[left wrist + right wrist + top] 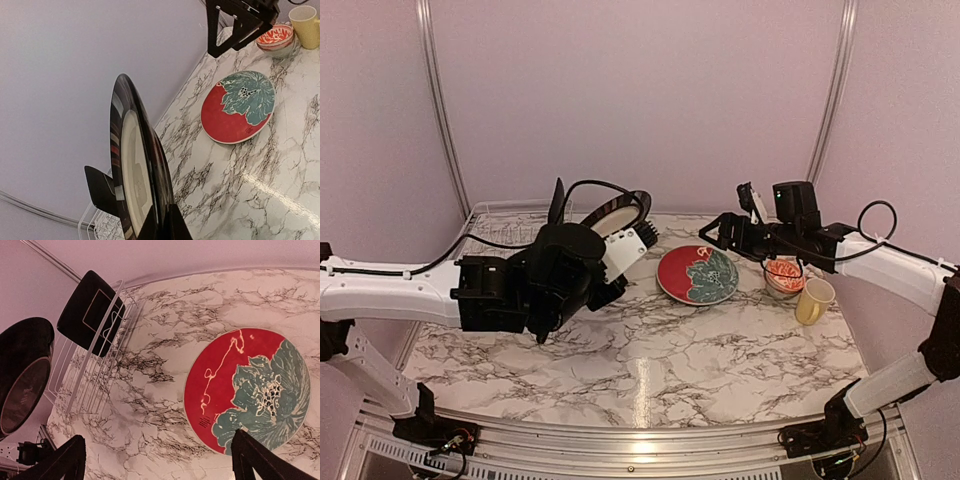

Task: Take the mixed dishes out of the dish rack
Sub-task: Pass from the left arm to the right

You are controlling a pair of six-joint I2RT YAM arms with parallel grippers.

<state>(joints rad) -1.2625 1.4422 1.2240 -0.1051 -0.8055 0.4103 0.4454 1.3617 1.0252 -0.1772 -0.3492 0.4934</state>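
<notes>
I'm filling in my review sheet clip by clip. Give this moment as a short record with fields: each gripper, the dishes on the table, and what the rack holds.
left gripper: shut on black plate, held on edge beside the dish rack
right gripper: open, empty, above the table near the red plate
on table: red plate, patterned bowl, yellow mug
in dish rack: second black plate, upright

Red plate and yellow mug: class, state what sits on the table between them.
A small red-and-white bowl sits between the red plate and the yellow mug, next to the mug. The top view shows this best.
</notes>
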